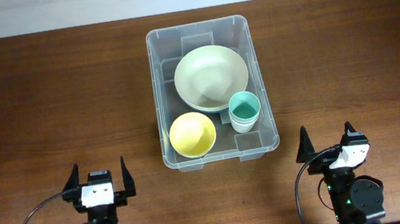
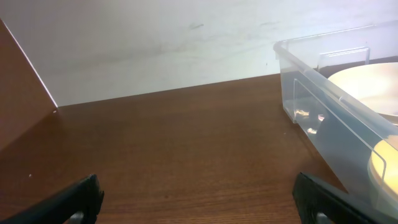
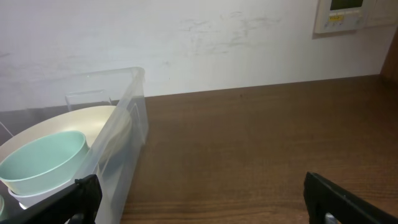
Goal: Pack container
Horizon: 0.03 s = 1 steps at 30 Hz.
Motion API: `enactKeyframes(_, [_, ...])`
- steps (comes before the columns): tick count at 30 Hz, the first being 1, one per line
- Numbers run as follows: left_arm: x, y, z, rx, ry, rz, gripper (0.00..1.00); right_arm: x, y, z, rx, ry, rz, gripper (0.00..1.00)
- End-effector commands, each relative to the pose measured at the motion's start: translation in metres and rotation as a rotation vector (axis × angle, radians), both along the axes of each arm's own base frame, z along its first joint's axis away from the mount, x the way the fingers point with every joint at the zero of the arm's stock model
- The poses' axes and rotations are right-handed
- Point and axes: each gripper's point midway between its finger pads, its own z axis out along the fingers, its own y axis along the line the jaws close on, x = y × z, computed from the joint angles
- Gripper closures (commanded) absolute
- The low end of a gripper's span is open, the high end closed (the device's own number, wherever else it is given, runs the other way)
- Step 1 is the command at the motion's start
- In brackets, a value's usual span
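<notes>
The clear plastic container (image 1: 253, 44) stands at the table's middle. Inside it are a large pale green bowl (image 1: 211, 76), a small yellow bowl (image 1: 192, 134) and a teal cup nested in a white cup (image 1: 245, 109). My left gripper (image 1: 101, 179) is open and empty near the front edge, left of the container. My right gripper (image 1: 328, 142) is open and empty near the front edge, right of the container. The left wrist view shows the container's wall (image 2: 329, 118) at the right. The right wrist view shows its wall (image 3: 127, 130) and the teal cup (image 3: 43, 158) at the left.
The dark wooden table (image 1: 46, 100) ends at a white wall at the back. A white wall panel (image 3: 339, 14) shows at the upper right of the right wrist view. A brown side board (image 2: 18, 106) stands at the left in the left wrist view.
</notes>
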Motion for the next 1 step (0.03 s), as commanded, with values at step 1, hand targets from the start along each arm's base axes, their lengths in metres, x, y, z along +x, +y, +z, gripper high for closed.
enactKeyframes(1, [0.0002,-0.0035,-0.0039,0.011,0.003,-0.020,0.00,-0.0003,-0.0036,-0.0026,0.003,0.002,-0.019,0.01])
